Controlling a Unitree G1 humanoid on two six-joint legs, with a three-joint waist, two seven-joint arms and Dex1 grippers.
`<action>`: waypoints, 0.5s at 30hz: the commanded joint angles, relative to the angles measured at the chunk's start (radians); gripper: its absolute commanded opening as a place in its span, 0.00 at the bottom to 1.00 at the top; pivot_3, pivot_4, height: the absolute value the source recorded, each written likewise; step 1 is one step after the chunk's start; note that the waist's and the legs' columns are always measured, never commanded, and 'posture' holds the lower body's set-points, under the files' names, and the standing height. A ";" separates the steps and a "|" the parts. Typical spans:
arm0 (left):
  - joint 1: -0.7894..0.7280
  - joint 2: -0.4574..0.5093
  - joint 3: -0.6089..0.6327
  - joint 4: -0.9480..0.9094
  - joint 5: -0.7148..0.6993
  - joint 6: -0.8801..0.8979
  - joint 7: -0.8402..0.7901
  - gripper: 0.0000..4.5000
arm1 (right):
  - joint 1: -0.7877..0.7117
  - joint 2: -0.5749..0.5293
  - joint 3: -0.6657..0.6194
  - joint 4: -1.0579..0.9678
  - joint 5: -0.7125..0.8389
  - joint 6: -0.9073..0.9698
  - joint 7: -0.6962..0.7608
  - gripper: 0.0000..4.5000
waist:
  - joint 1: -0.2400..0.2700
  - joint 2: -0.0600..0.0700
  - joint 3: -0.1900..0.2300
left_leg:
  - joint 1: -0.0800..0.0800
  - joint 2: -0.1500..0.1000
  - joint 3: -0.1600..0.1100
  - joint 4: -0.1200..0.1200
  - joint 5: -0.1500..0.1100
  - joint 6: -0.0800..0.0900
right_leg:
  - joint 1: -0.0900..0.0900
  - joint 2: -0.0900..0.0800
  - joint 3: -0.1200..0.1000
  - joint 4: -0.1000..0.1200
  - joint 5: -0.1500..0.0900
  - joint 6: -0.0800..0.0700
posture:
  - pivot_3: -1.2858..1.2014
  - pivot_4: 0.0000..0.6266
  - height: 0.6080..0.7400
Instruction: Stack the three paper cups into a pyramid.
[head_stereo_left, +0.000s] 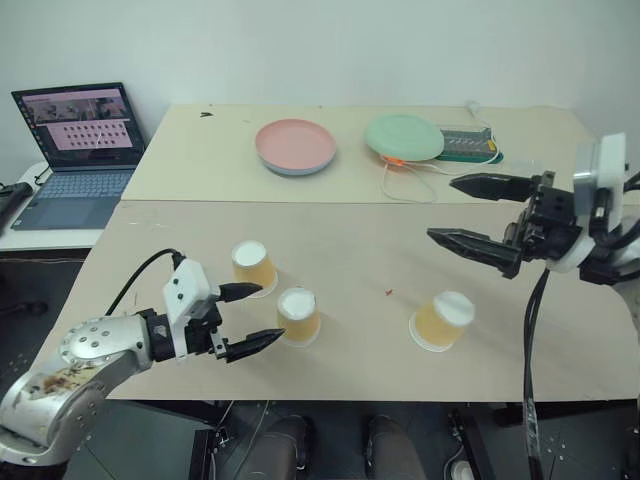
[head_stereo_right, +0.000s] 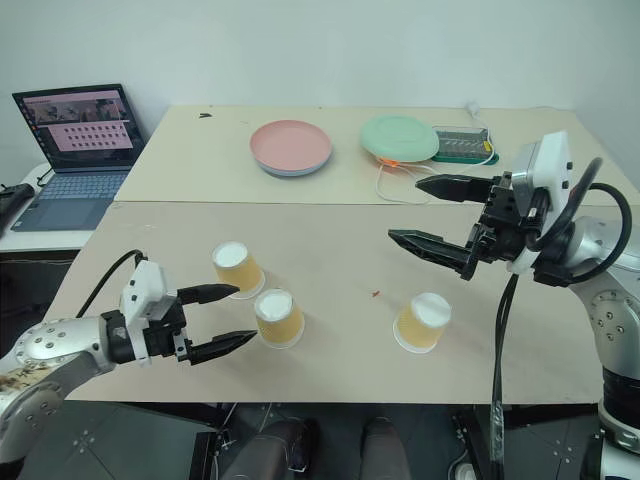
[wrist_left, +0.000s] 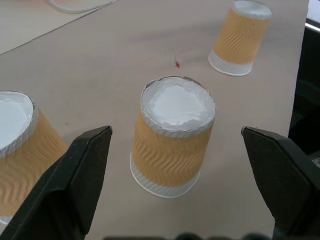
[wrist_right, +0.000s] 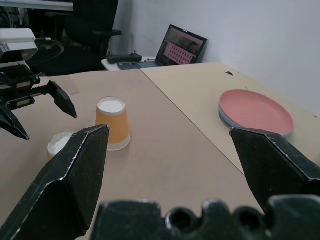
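Tan tabletop (head_stereo_left: 350, 260) carries all three paper cups, upside down and none stacked yet. Right gripper (head_stereo_left: 470, 215) hangs high toward the right edge, jaws wide and empty, well apart from the lone right cup (head_stereo_left: 443, 320) near the front edge below it. Left gripper (head_stereo_left: 252, 318) is the near one: jaws wide, empty, level, the middle cup (head_stereo_left: 298, 316) straight ahead just past its fingertips. Left cup (head_stereo_left: 253, 268) stands just beside, farther from the front edge.

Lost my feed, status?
Left gripper and right gripper open, empty. Three paper cups upside down, unstacked. Nothing blocking.
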 joint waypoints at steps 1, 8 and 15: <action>-0.038 -0.019 -0.066 0.037 0.085 -0.078 -0.031 0.98 | -0.010 -0.023 -0.056 -0.066 0.050 0.019 -0.028 1.00 | 0.000 0.000 0.000 | 0.000 0.000 0.000 0.000 0.000 0.000 | 0.000 0.000 0.000 0.000 0.000 0.000 | 0.52 0.24 0.92; -0.115 -0.059 -0.124 0.121 0.130 -0.111 -0.089 0.98 | 0.016 -0.040 -0.083 -0.124 0.081 0.053 -0.066 1.00 | 0.000 0.000 0.000 | -0.001 0.001 0.000 0.000 0.000 0.000 | -0.001 0.001 -0.001 -0.002 0.001 0.000 | 0.52 0.24 0.92; -0.192 -0.098 -0.154 0.181 0.141 -0.116 -0.129 0.98 | 0.071 -0.045 -0.102 -0.172 0.095 0.074 -0.104 1.00 | -0.001 0.000 0.000 | -0.001 0.001 0.001 0.000 0.000 0.000 | -0.001 0.001 -0.001 -0.003 0.002 0.000 | 0.52 0.24 0.92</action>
